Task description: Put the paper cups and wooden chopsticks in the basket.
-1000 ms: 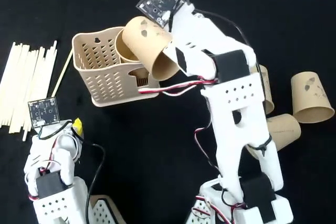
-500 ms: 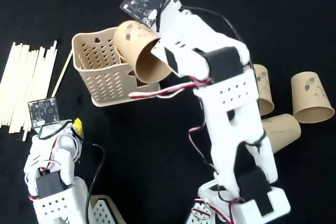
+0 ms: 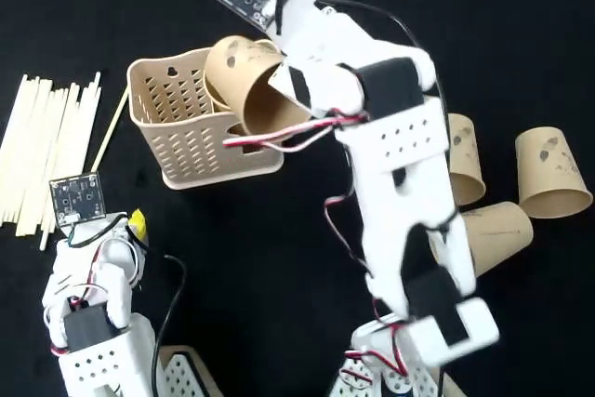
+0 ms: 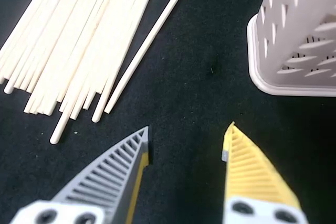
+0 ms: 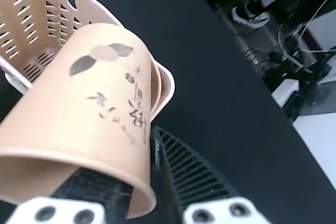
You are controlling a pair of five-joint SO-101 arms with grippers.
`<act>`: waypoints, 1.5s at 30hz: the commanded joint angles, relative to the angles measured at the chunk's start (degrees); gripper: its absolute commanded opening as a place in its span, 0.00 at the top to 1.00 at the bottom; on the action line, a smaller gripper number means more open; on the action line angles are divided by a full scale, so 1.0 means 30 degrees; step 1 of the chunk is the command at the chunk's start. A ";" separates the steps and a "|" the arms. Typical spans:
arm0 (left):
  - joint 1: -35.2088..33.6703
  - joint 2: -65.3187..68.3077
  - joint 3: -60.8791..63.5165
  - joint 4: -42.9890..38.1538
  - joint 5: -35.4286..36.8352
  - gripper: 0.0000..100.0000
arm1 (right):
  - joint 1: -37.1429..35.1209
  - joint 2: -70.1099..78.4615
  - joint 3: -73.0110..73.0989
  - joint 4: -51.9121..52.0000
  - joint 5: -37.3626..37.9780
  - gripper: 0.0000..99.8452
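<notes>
My right gripper is shut on the rim of a brown paper cup, one finger inside and one outside. The cup lies tilted over the right end of the beige slotted basket, its base above the opening. In the right wrist view the held cup hangs over the basket, and a second cup's edge shows just behind it at the basket. Three more cups lie right of the arm. The wooden chopsticks lie at the far left. My left gripper is open above bare cloth.
The table is covered in black cloth. One stray chopstick lies slanted between the pile and the basket's left wall. The left arm's base sits at the front left, and cables and dark objects line the far edge.
The right arm moved slightly left with the cup, keeping it over the basket's right end. The left arm stayed still.
</notes>
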 commanded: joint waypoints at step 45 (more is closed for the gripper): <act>0.0161 -0.0088 -0.0073 -0.0293 -0.0029 0.77 | 1.0608 -1.1619 1.6396 -0.0059 1.2484 0.76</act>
